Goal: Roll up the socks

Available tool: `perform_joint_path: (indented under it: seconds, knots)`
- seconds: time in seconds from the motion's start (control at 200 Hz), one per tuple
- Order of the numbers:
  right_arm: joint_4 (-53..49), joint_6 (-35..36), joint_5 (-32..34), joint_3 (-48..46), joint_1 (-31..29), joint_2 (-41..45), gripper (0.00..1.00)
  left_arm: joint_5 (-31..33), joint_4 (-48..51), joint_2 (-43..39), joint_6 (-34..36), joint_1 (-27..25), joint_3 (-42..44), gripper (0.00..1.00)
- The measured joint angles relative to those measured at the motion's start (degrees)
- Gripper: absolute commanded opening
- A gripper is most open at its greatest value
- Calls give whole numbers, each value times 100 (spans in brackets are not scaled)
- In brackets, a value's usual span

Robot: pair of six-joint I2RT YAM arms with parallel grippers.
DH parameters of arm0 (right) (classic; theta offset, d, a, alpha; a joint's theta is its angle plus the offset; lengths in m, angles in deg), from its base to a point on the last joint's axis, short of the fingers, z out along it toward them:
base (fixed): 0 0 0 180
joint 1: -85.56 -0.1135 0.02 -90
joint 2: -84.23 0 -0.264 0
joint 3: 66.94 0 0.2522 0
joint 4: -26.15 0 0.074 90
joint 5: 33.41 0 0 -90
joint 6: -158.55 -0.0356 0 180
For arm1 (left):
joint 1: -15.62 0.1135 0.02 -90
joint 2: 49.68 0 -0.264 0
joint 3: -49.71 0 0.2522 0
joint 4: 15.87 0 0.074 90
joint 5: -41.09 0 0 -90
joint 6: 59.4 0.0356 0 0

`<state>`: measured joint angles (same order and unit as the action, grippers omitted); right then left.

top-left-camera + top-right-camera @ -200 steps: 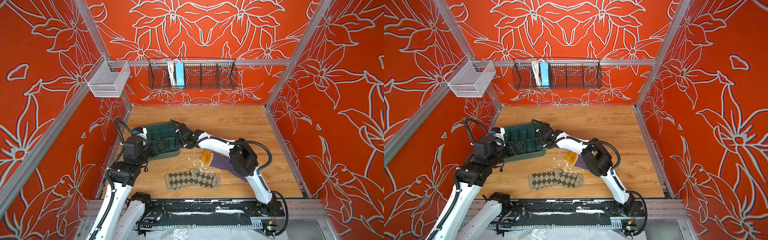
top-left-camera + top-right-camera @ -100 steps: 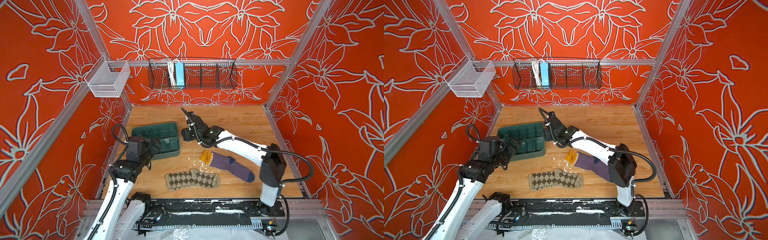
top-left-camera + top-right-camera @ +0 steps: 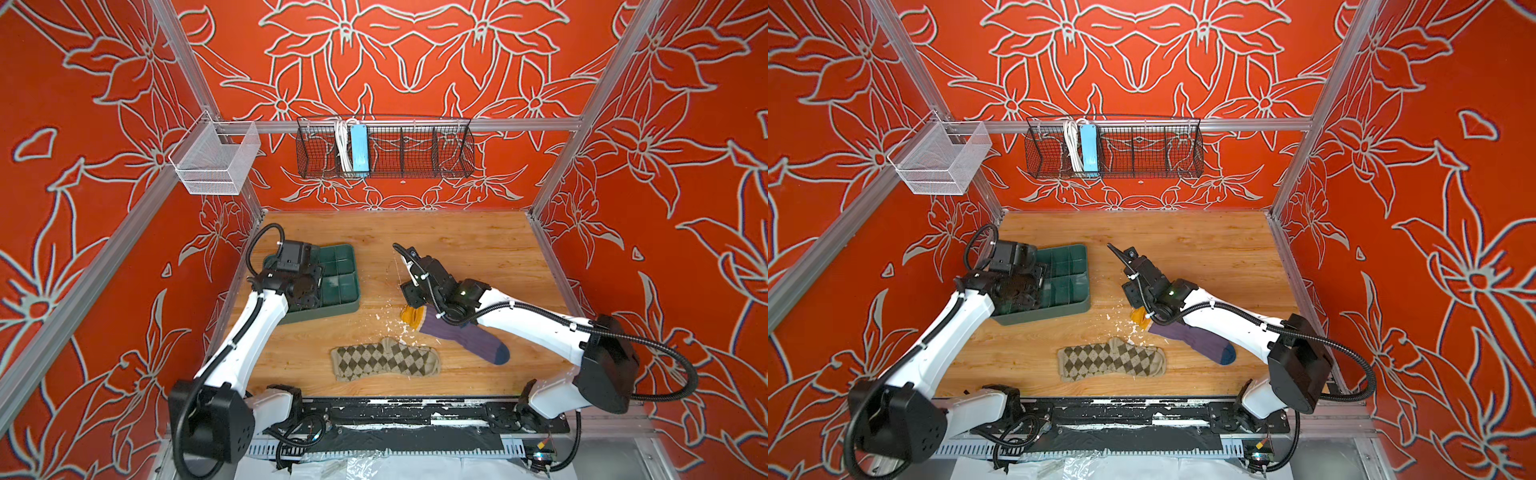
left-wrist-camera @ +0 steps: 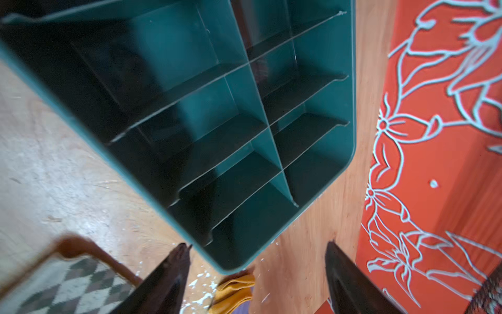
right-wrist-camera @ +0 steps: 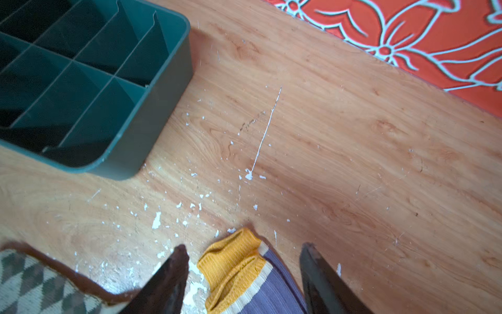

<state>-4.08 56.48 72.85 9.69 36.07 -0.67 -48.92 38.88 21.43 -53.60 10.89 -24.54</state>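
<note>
Both socks lie flat on the wooden tabletop (image 3: 457,249), toward its front edge. The purple sock (image 3: 465,336) runs at a slant, its navy toe toward the right arm's base and its mustard-yellow cuff (image 5: 231,255) pointing toward the middle. The argyle sock (image 3: 384,363) lies just in front of it, close by but apparently not touching.

The right gripper (image 5: 243,246) hangs above the cuff with its jaws spread and nothing between them. The left gripper (image 4: 256,244) hovers over the near corner of the green divided tray (image 3: 328,311), its jaws also spread and empty.

Both socks look light, limp and thin, so they should fold and drag rather than slide as one piece. The purple one is a ribbed knit, and its cuff is thicker, buckled and slightly open. That makes the cuff the likeliest place to pinch, taking both layers at once. The argyle sock is a flatter, smoother weave of beige and olive-brown diamonds with a small hump at the heel. Its toe or cuff edge would suit a hold. Rolling probably needs one end pinned while the other is turned over.

The tray is rigid plastic with thin partitions. White flecks (image 5: 156,220) speckle the scratched wood grain near the cuff.
</note>
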Motion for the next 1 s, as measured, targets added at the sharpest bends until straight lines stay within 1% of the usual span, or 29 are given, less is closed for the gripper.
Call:
perform_joint_path:
  seconds: [0.12, 0.18, 0.26, 0.435, 0.485, 0.545, 0.671, 0.836, 0.916, 1.001]
  knots:
    - [199, 2, -2, -391, 0, 256, 66, -42, 42, 647, -142, 184, -459, 72]
    - [271, 4, 0, -494, 0, 367, 66, -55, 87, 872, -227, 269, -555, 72]
    - [363, 11, 9, -592, 0, 501, 65, -50, 144, 1108, -321, 356, -629, 67]
    - [505, 11, 31, -758, 59, 763, 64, -55, 203, 1655, -437, 437, -837, 67]
    - [538, 11, 24, -800, 98, 802, 64, -55, 216, 1853, -448, 437, -933, 61]
    - [586, 7, 22, -857, 160, 835, 64, -59, 208, 2074, -476, 437, -1021, 58]
    - [605, -17, -39, -890, 271, 841, 63, -81, 179, 2448, -468, 442, -1121, 57]
    - [608, -66, -173, -935, 389, 868, 62, -127, 98, 2780, -426, 487, -1241, 35]
    - [599, -98, -205, -1019, 426, 944, 62, -120, 72, 2822, -402, 514, -1276, 28]
    - [584, -144, -223, -1069, 455, 1016, 62, -39, 61, 2828, -323, 525, -1290, 23]
